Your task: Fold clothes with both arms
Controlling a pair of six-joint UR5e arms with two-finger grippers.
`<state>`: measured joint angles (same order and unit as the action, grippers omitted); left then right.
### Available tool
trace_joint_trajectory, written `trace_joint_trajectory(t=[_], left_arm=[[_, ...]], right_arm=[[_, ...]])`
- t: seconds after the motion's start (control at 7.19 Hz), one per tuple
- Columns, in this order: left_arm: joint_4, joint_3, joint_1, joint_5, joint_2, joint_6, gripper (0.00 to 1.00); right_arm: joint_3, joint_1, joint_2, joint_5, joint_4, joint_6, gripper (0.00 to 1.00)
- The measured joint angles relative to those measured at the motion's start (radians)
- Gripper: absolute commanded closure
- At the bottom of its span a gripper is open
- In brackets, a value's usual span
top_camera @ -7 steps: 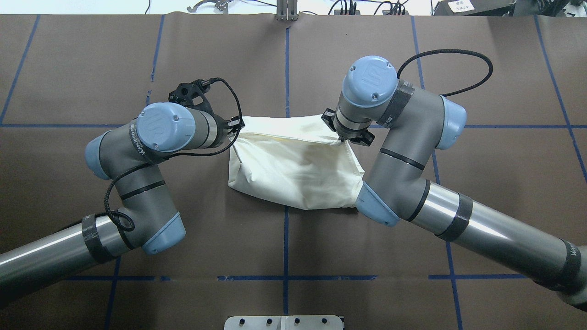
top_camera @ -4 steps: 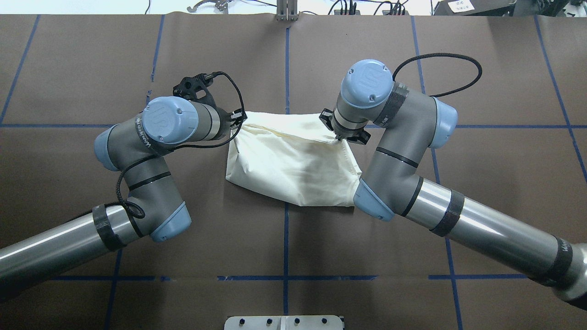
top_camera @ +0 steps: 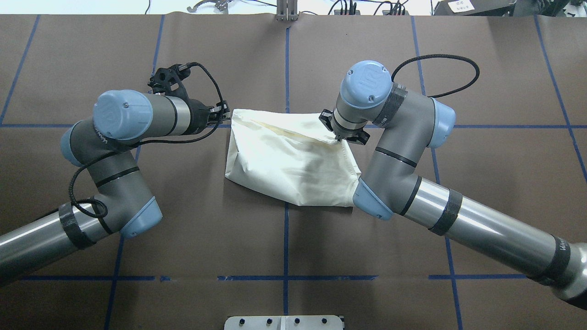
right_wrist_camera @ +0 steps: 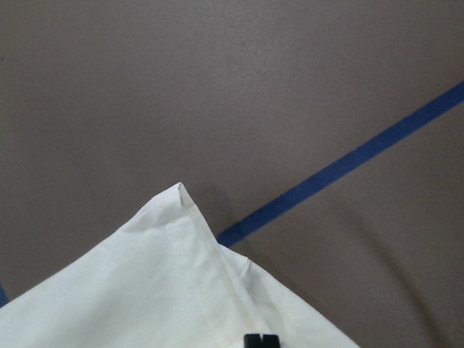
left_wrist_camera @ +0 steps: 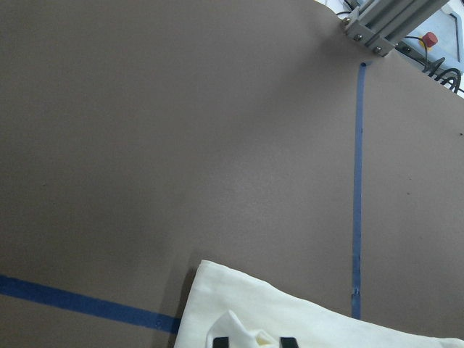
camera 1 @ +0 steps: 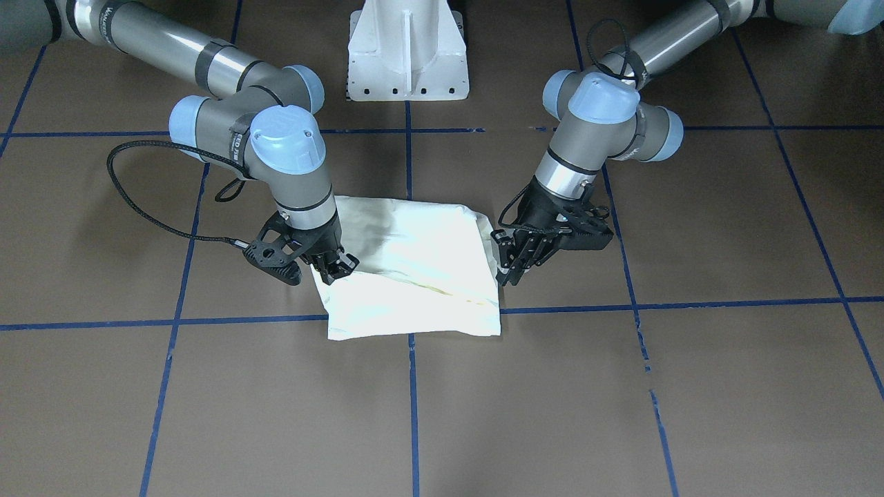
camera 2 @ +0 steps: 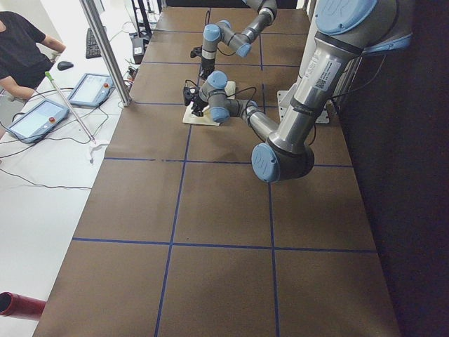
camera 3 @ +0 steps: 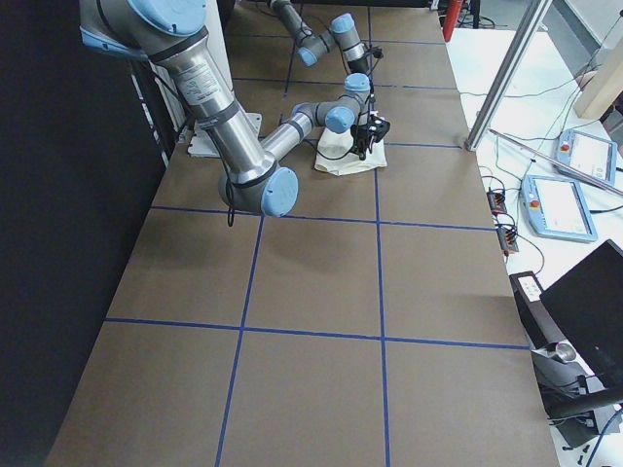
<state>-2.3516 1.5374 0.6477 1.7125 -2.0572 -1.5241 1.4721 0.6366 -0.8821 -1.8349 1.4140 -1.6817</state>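
**Desk:** Overhead exterior view first. Where is the garment?

**Field:** The cream shirt lies plain side up, folded to a rough rectangle. It is on the table, straight out from the white pedestal and apart from it. It lies across a blue tape line.

**Desk:** And the claws?

**Field:** The right gripper is closed on the hem near a corner on the shirt's side away from the pedestal (its wrist camera shows one black tip pressed on the cloth). The left gripper stands at the other end of that far side with its fingers a little apart. Its wrist view shows a small bump of cloth between the tips. Whether they touch it cannot be told.

**Desk:** The surface and the room?

**Field:** Brown paper covers the table, and tape rules it into squares. Farther from the pedestal than the shirt, past the table's edge, runs a white bench. On it is a teach pendant. An aluminium post and a person in a black top are there too.
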Motion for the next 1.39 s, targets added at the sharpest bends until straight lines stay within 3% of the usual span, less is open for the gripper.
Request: trace_joint_trajectory(t=[0.28,0.97,1.39], left_arm=[[-0.113,-0.005,-0.008,0.053,0.048,0.001,1.00],[-0.151,-0.009,-0.112,0.100,0.052,0.003,1.00],[-0.201,0.007,-0.127,0.331,0.092,0.102,1.00]], right_arm=[[0.004,0.001,0.000,-0.001,-0.001,0.001,1.00],[0.005,0.001,0.000,-0.001,-0.001,0.002,1.00],[0.006,0.001,-0.002,-0.001,-0.002,0.001,1.00]])
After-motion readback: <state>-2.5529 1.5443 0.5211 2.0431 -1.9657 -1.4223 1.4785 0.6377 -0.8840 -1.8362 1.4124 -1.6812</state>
